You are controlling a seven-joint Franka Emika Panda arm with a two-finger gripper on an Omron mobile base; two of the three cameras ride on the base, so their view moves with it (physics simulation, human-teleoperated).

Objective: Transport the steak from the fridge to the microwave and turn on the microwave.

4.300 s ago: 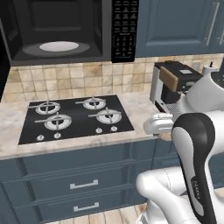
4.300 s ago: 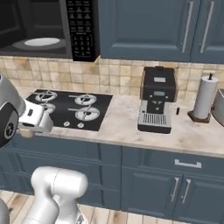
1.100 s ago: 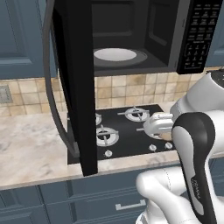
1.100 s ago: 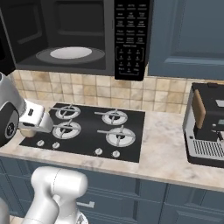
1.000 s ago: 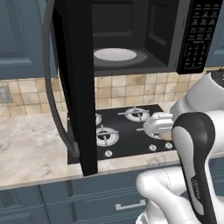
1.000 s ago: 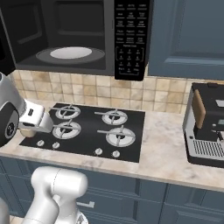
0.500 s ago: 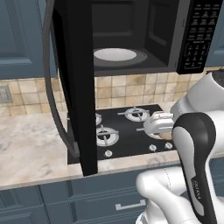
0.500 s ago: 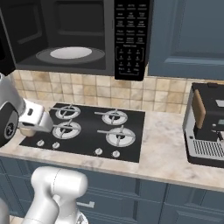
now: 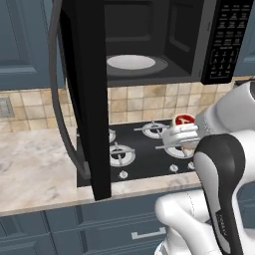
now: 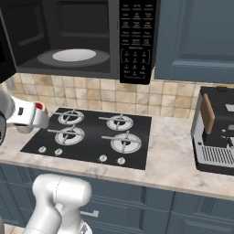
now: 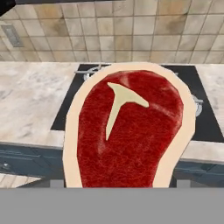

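Over the black stovetop (image 9: 144, 149), below the open microwave (image 9: 149, 45) at about five o'clock of its cavity, the tool (image 9: 185, 130) partly hides the steak (image 11: 131, 131) it carries, clamped on it.

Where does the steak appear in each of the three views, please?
Left base view: the steak is a small red patch at centre right, over the stovetop.
Right base view: a red sliver at the left edge.
Hand view: large, at centre.
Shared landmark: the stovetop.
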